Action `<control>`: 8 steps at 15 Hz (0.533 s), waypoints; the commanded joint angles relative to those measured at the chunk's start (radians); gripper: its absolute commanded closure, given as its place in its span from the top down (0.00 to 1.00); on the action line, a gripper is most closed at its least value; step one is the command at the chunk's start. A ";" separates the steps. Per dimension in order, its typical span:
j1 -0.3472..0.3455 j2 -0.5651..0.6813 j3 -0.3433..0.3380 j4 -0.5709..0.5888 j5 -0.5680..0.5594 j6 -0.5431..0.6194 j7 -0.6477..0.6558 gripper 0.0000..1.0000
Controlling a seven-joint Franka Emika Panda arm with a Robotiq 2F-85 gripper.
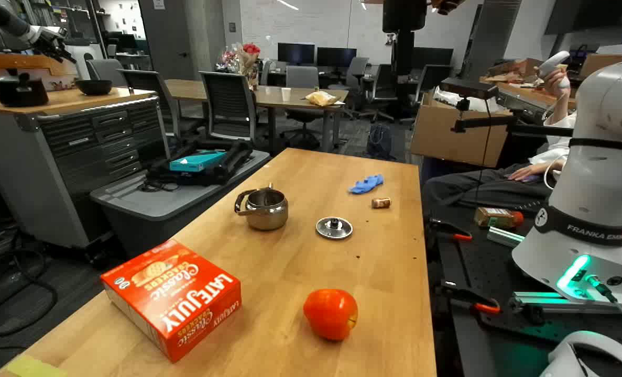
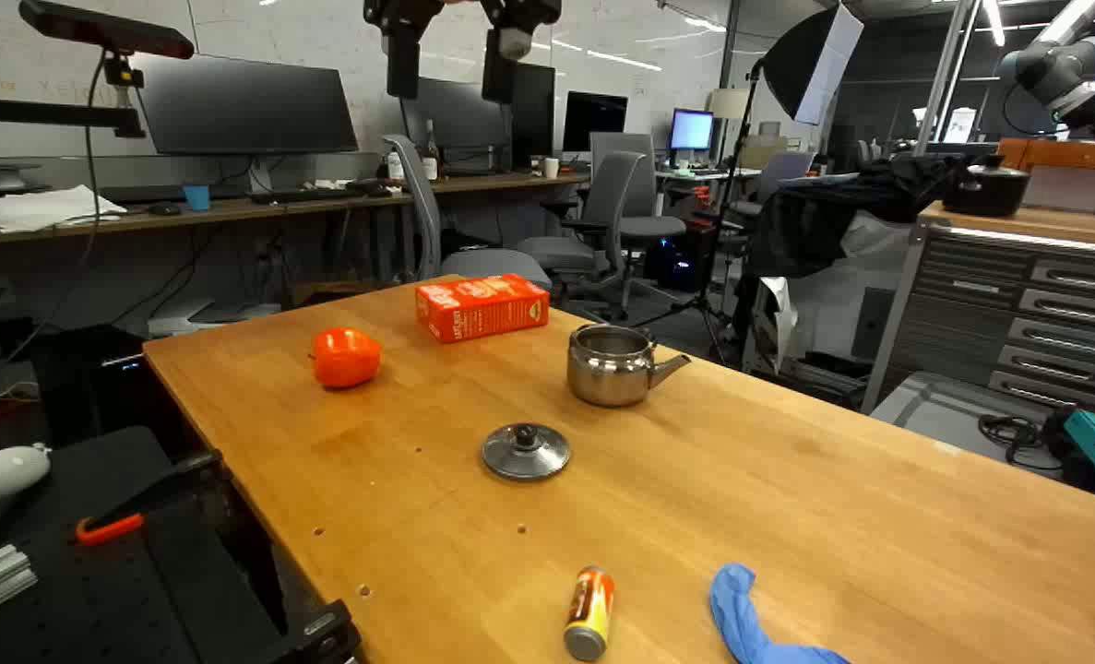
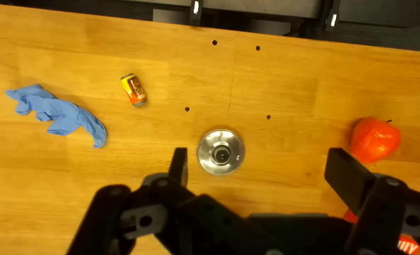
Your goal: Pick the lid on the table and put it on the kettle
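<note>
While the table (image 2: 787, 480) lies well below it, the gripper (image 2: 451, 90) hangs spread, holding nothing

Since its jaws stand wide apart, roughly along the table's long edge, the grasp is, I judge, all to come. Below, the kettle (image 2: 608, 380) stands upright and uncovered. Near the kettle but not touching it, the lid (image 2: 526, 456) lies flat on the table. Everything turns on this: the wrist view shows the lid between the jaws yet off centre, nearer the finger (image 3: 178, 166) on that view's left. How much of that offset is only viewing angle, I cannot tell from such a height. Being round, the lid has no long axis to line up, so turning the gripper should matter little; a long drop, perhaps with a slight slide, seems called for. Smallest comes the dark knob (image 3: 222, 155), pointing up, which looks the likeliest hold.
</note>
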 commanded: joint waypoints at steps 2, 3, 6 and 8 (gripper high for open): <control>-0.002 0.000 0.002 0.007 0.001 0.000 -0.001 1.00; -0.002 -0.001 0.002 0.010 0.001 0.000 -0.001 1.00; -0.002 -0.001 0.002 0.012 0.001 0.000 -0.001 1.00; -0.002 -0.001 0.002 0.012 0.001 0.000 -0.001 1.00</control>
